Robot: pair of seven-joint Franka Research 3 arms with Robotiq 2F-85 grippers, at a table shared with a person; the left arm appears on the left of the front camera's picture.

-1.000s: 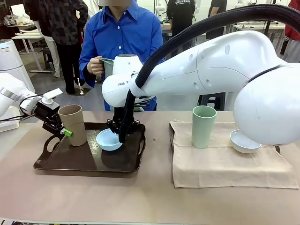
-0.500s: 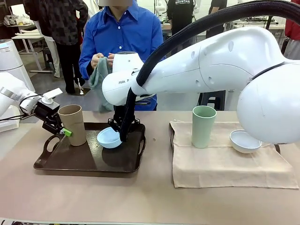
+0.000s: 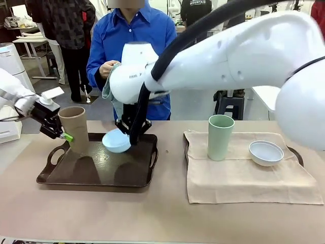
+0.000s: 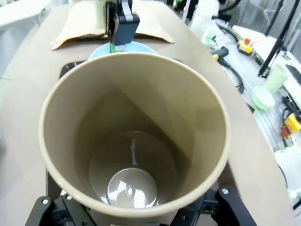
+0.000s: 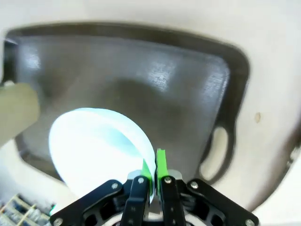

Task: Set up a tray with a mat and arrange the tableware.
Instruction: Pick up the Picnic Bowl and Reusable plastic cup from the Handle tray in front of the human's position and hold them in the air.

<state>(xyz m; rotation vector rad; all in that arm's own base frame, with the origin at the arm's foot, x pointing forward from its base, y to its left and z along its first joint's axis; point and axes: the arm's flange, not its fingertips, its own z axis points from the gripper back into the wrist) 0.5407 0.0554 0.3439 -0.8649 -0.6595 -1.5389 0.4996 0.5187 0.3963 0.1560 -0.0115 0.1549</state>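
Note:
My left gripper (image 3: 60,133) is shut on the lower side of the tan-brown cup (image 3: 73,127), which hangs slightly tilted over the dark tray's (image 3: 137,178) back left corner. The left wrist view looks straight down into this cup (image 4: 134,141). With its green pads pinching the rim, my right gripper (image 3: 133,144) holds the light blue bowl (image 3: 116,141) tipped above the tray. From the right wrist, the fingers (image 5: 153,176) clamp the bowl (image 5: 94,146) over the tray (image 5: 188,84). A pale green cup (image 3: 221,137) and a white bowl (image 3: 266,152) stand on the beige mat (image 3: 244,180).
The mat lies over a second dark tray whose rim (image 3: 299,156) shows at the right. Across the table a person in a blue shirt holds a grey-green cloth (image 3: 108,84) in both hands. My big right arm (image 3: 228,61) spans the middle of the table.
My right gripper has raised the blue bowl off the tray and tipped it. The left gripper has carried the tan-brown cup up and to the left. The person still holds a cloth.

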